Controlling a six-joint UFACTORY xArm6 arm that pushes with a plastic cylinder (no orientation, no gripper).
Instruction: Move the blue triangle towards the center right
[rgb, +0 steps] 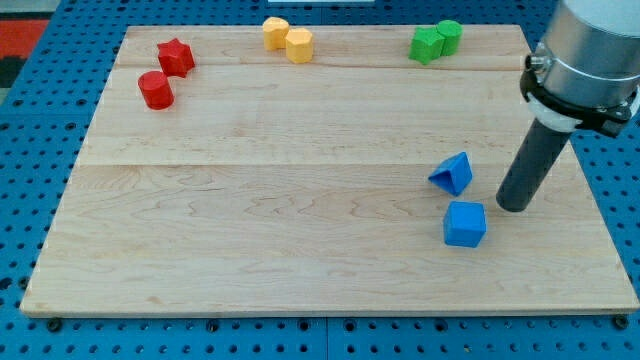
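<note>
While the pale wooden board (300, 200) fills most of the view over a blue pegboard surface (30, 150), the grey-and-black arm housing (590, 60) enters from about two o'clock. From it the dark rod slopes down to my tip (514, 207), which rests on the wood at roughly four o'clock from the board's centre. No gripper is fitted, so nothing is grasped; the rod ends bare.

Just beside my tip, at its nine o'clock, lies the blue triangle (453, 173), close but apart from it. A blue cube-like block (465, 223) sits near the triangle at its six o'clock.

Along the far edge, a green pair (435, 41) sits at one o'clock, two yellow blocks (288, 39) touch at twelve, and a red star (175, 56) with a red cylinder (156, 90) sits at ten.
</note>
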